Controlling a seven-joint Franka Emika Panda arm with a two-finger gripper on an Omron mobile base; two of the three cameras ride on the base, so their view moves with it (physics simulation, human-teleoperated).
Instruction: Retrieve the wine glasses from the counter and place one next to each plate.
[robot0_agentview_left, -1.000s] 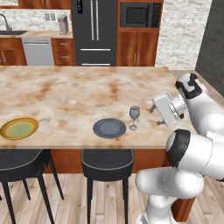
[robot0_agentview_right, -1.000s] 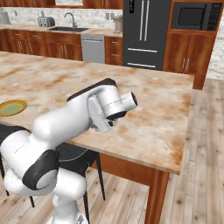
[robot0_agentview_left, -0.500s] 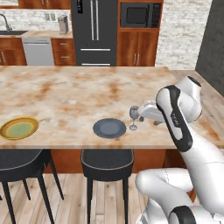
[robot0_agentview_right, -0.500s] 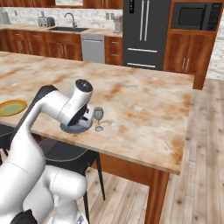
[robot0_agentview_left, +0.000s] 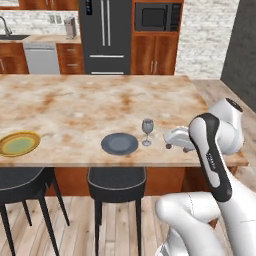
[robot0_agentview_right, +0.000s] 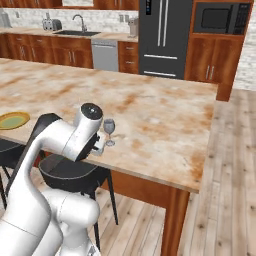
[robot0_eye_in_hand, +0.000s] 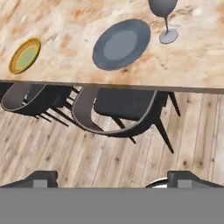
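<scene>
Wine glass (robot0_agentview_left: 147, 131) stands upright just beside the grey plate (robot0_agentview_left: 120, 144) on the island top (robot0_agentview_left: 90, 102), released, the empty gripper (robot0_agentview_left: 172, 138) spread apart; a second glass is next for the yellow plate (robot0_agentview_left: 19, 143).

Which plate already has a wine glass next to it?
The dark slate grey plate: a wine glass stands upright just right of it on the island top. The yellow-rimmed plate, far left, has none beside it.
</scene>
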